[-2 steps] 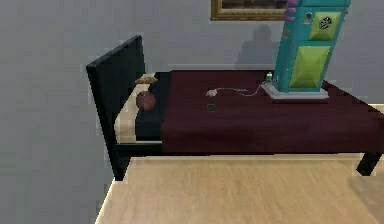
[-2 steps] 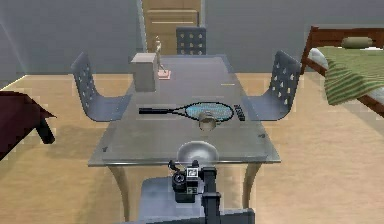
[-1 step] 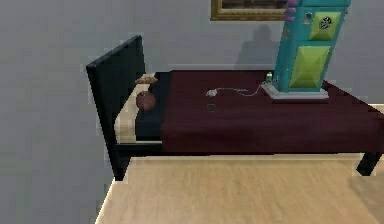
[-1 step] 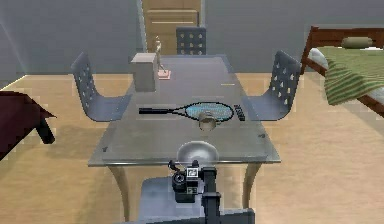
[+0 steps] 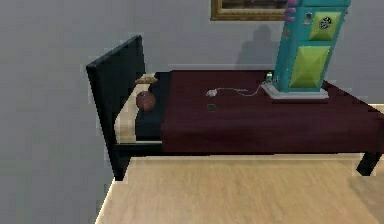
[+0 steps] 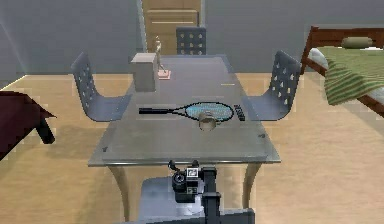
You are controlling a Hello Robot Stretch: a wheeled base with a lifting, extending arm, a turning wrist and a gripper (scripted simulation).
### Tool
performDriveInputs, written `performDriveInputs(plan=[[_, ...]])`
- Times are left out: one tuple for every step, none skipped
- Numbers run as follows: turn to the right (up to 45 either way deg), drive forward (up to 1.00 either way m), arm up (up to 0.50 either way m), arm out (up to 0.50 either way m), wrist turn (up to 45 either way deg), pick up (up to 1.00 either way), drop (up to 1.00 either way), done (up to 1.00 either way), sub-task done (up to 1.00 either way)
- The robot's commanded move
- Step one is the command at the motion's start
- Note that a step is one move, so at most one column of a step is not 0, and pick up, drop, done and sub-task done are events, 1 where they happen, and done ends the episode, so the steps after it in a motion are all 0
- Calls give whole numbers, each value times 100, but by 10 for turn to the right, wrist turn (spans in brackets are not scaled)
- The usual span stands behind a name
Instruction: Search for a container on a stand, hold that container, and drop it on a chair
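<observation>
No text, number, brand or sign is being shown clearly enough to be read. Black marks are being displayed on the two small white squares (image 6: 181, 181) by the tool (image 6: 186, 167), but no letters or digits are being made out in them. A round pattern is being carried on the teal box (image 5: 300, 50) on the bed (image 5: 250, 125), and nothing is being read from it.

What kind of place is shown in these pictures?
Likely a home room that mixes sleeping and dining: a dark bed with a maroon cover, a glass table with grey chairs around it, and a second bed.
</observation>
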Motion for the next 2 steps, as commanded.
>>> performDriveInputs(plan=[[0,0,10,0,0,0,0,0,0],[0,0,0,-8,0,0,0,0,0]])
